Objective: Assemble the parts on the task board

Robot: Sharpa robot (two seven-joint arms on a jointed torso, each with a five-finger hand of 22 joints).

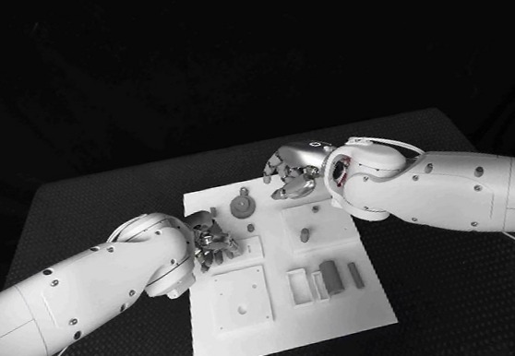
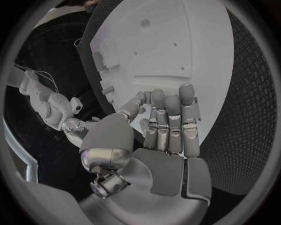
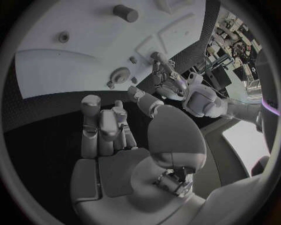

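Observation:
The white task board (image 1: 298, 325) lies in the middle of the black table. My left hand (image 1: 210, 240) hovers low over the board's left side, beside a grey gear (image 1: 244, 207). In the left wrist view its fingers (image 2: 168, 119) lie close together over the board (image 2: 175, 56), the thumb tip against the nearest one; whether a part sits between them is hidden. My right hand (image 1: 295, 171) hangs at the board's far edge, fingers half bent, thumb apart, holding nothing (image 3: 108, 129). The right wrist view shows the gear (image 3: 120, 75) and the left hand (image 3: 170, 82).
A short grey peg (image 1: 304, 235) stands right of centre on the board. Grey blocks (image 1: 330, 276) and a white frame (image 1: 300, 286) lie near its front right. A raised white square (image 1: 241, 298) sits at the front left. Black table surrounds the board.

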